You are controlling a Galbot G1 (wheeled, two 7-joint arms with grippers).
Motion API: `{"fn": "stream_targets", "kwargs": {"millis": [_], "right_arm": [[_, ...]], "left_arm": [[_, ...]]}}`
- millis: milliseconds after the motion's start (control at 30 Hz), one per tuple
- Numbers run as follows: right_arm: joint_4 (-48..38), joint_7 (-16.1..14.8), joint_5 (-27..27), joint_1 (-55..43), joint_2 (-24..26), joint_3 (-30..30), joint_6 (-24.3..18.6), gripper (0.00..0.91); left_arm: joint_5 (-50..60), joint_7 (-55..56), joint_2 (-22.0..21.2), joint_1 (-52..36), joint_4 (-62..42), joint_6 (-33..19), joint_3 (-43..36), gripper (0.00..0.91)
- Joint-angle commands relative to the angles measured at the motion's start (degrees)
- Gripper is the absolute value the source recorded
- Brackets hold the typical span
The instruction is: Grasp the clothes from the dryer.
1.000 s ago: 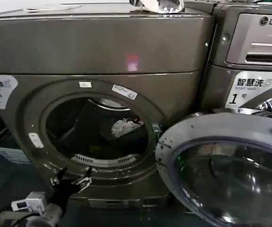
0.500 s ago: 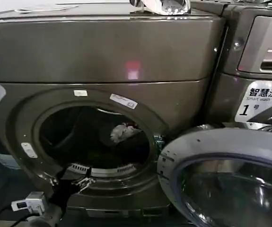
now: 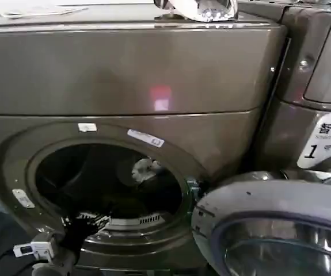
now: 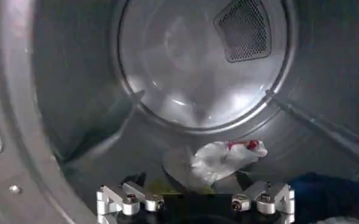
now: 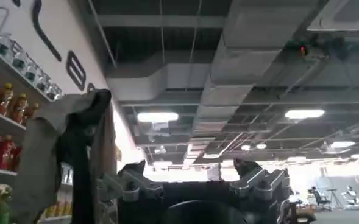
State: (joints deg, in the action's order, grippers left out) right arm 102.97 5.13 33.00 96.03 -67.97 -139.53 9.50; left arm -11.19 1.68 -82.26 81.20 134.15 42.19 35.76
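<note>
Bronze-grey dryer (image 3: 125, 75), door (image 3: 280, 224) swung open to the right. The left gripper (image 3: 84, 221) is seen at the lower rim of the porthole, jaws spread wide, nothing held.

The clothes are seen on the drum floor toward the back wall: a white piece with red patches (image 4: 225, 159), well apart from the fingertips (image 4: 127, 201), and a yellow-green piece (image 4: 158, 185) just ahead of the gripper, partly hidden. A dark blue item (image 4: 319, 192) lies at the drum's side.

Risks, as judged:
- A short reach would close the jaws on air; the white piece is deep in.
- The arm could be scraped on the porthole's lower rim, given the low entry.
- Thin cloth on curved steel: the fingertips could skid, or only an edge could be pinched and dropped on the way out.
- The blue item could be snagged by mistake.

The right gripper (image 5: 194, 185) is pointed at the ceiling, jaws open, empty, well away from the work.

Room: a second machine (image 3: 315, 86) abuts the dryer's right edge; a silvery bag (image 3: 202, 8) sits at the front edge of the dryer top. Shelves of bottles (image 5: 5, 109) and ceiling ducts (image 5: 228, 67) are seen from the right wrist.
</note>
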Motion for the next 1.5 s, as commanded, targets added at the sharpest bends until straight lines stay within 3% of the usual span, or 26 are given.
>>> {"fn": "stream_targets", "kwargs": {"millis": [33,400,567,700,733,767,833,900,1133,1267,1400,1500], "right_arm": [[0.2,0.0,-0.1,0.1,0.0,0.3,-0.2,0.907],[0.6,0.0,-0.1,-0.1,-0.2,0.6,-0.2,0.907],[0.9,-0.2,-0.1,-0.3,-0.1,1.0,-0.2,0.907],[0.7,-0.2,-0.1,-0.2,-0.2,1.0,-0.4,0.907],[0.7,-0.2,-0.1,-0.2,-0.3,1.0,-0.4,0.907],[0.8,-0.3,-0.1,-0.1,-0.3,1.0,-0.5,0.907],[0.8,-0.4,-0.1,0.0,-0.3,1.0,-0.5,0.907],[0.7,-0.3,-0.1,0.0,-0.2,0.9,-0.5,0.907],[1.0,-0.4,-0.1,0.0,-0.1,0.9,-0.5,0.907],[1.3,-0.4,-0.2,0.2,-0.4,0.9,-0.6,0.907],[1.6,-0.5,-0.3,0.1,-0.5,1.1,-0.6,0.907],[1.8,-0.5,-0.3,0.1,-0.6,1.1,-0.6,0.907]], "left_arm": [[4.3,-0.7,0.1,-8.2,-7.1,2.8,-1.5,0.907],[7.0,-2.5,-0.3,-15.7,-14.2,2.8,-2.4,0.907],[21.2,-9.1,-0.5,-18.2,-16.1,2.8,-3.9,0.907],[40.8,-25.0,-0.1,-21.0,-17.4,2.8,-4.4,0.907],[46.7,-33.0,0.0,-21.4,-17.8,1.6,-4.1,0.907],[57.2,-38.9,0.1,-21.4,-18.3,-3.8,-3.7,0.907],[67.6,-46.3,1.3,-21.4,-18.9,-13.9,-3.5,0.907],[71.0,-49.6,1.7,-21.8,-19.5,-18.0,-3.2,0.907],[78.7,-57.7,2.0,-27.8,-22.7,-24.1,-3.5,0.907],[84.8,-69.3,1.9,-30.5,-24.9,-33.8,-3.2,0.907],[81.2,-78.4,1.3,-33.1,-26.6,-34.1,-3.1,0.907],[83.9,-78.9,0.6,-34.5,-28.1,-37.0,-3.1,0.907]]}}
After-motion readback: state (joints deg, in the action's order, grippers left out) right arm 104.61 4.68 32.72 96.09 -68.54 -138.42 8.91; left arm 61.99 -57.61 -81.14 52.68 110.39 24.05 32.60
